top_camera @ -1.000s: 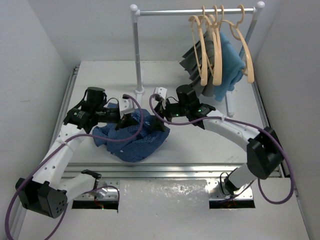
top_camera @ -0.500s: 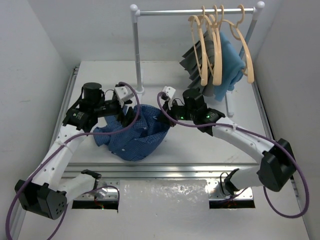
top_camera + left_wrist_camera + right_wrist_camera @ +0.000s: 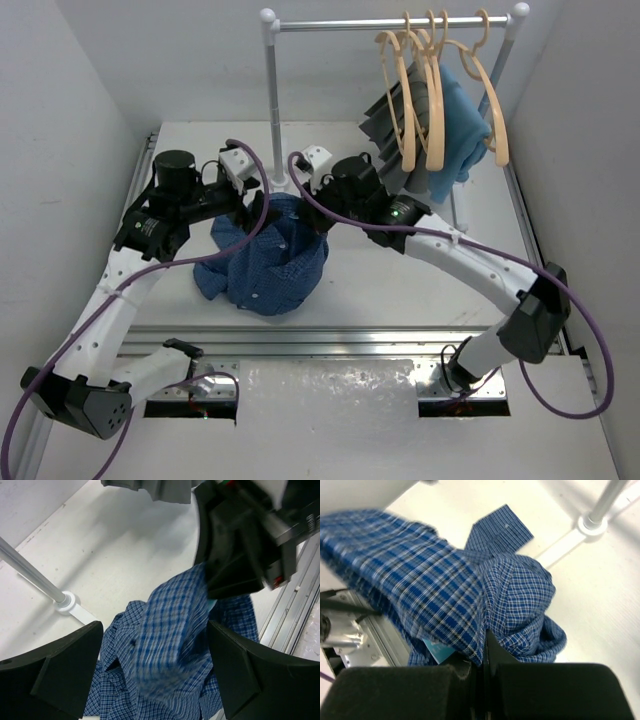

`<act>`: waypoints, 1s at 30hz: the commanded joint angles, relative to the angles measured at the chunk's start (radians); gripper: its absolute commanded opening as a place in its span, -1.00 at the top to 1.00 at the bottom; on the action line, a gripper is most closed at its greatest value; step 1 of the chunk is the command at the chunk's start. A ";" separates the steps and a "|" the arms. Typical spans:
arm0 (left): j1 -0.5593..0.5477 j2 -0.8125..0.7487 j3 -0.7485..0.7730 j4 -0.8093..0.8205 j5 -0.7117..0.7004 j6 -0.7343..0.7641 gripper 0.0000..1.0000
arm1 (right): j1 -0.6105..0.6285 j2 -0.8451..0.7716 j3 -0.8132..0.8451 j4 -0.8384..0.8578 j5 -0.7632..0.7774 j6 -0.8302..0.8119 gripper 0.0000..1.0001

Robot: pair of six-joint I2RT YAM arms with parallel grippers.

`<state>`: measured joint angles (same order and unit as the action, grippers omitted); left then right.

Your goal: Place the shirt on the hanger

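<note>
The dark blue checked shirt hangs bunched over the table, lifted at its top edge. My right gripper is shut on a fold of the shirt, the cloth pinched between its closed jaws. My left gripper stands open just left of that fold; the shirt hangs between its spread fingers and I cannot tell whether it touches them. Several pale tan hangers hang on the rail at the back right, apart from both grippers.
A white rack with a rail stands at the back, its left post base just behind the grippers. A grey pleated garment and a lighter blue cloth hang among the hangers. A metal rail runs along the near table edge.
My left gripper has opened and let the shirt go. My right gripper has shut on the shirt and raised it toward the rack post. Both arms moved toward the back.
</note>
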<state>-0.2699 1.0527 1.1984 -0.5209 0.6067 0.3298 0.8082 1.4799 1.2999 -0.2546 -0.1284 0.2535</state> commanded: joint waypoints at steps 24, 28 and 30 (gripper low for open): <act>-0.008 0.047 -0.126 0.116 -0.371 0.104 0.07 | 0.022 0.039 0.105 0.003 0.084 0.023 1.00; -0.008 0.038 -0.161 0.150 -0.117 0.065 -0.22 | 0.020 0.063 0.113 0.008 0.043 0.021 1.00; -0.008 0.036 -0.187 0.177 -0.062 0.048 -0.25 | 0.006 0.075 0.114 0.006 0.004 0.036 1.00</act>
<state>-0.2726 1.1072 1.0370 -0.4213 0.3969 0.4088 0.8238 1.5555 1.3830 -0.3153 -0.0711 0.2699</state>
